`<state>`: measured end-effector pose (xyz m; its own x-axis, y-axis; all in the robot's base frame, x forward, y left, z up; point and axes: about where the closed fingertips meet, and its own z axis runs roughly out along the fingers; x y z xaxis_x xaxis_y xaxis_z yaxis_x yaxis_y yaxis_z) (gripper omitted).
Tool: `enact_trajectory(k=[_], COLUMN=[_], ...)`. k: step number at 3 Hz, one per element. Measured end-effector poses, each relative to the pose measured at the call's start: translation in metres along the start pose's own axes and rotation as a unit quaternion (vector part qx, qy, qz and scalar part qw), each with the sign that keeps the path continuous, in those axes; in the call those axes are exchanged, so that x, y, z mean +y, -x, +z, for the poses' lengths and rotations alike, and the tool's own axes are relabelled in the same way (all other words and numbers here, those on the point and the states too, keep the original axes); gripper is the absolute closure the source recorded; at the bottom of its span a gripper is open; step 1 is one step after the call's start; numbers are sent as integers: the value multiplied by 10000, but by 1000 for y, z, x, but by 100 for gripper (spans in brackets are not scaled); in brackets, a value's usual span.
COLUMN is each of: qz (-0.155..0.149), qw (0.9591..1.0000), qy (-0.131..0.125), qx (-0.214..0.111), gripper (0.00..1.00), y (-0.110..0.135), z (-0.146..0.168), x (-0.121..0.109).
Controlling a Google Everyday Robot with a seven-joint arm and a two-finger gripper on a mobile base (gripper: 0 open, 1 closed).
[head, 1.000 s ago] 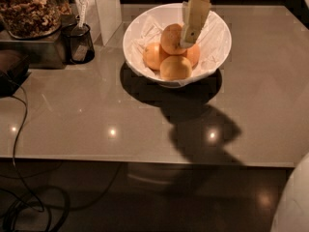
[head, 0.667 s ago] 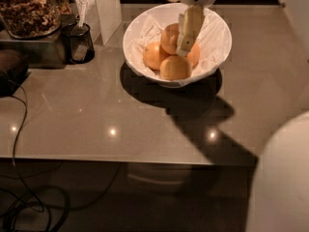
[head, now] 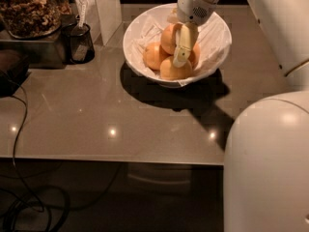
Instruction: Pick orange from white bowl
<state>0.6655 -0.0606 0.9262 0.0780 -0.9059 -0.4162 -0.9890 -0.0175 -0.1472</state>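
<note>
The white bowl [head: 215, 37], lined with crumpled white paper, stands on the grey counter at the upper middle. It holds several round fruits. One orange [head: 167, 36] lies at the back, another orange [head: 153, 56] at the left, and a paler yellowish fruit [head: 173, 71] at the front. A further orange [head: 195, 55] shows partly at the right. My gripper [head: 181, 57] reaches down into the bowl from above. It hangs among the fruits, right beside the back orange and above the front fruit.
A small dark mesh cup [head: 79, 43] stands left of the bowl. A glass container of dark snacks [head: 29, 8] sits at the far left. Cables [head: 21, 129] hang over the counter's left front edge. My white arm [head: 268, 163] fills the right side.
My arm has swung into the right side of the view and covers more of it. The gripper has lowered a little deeper among the fruits. The fruits have not moved.
</note>
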Motion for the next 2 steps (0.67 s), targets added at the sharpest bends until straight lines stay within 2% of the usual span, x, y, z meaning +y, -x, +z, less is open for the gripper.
enact_trajectory(k=[1, 2], qz=[-11, 117], qw=[9999, 9999], qy=[-105, -119], qx=[-47, -14], gripper=[0, 0], y=[3, -5], z=[3, 9], x=[-7, -14])
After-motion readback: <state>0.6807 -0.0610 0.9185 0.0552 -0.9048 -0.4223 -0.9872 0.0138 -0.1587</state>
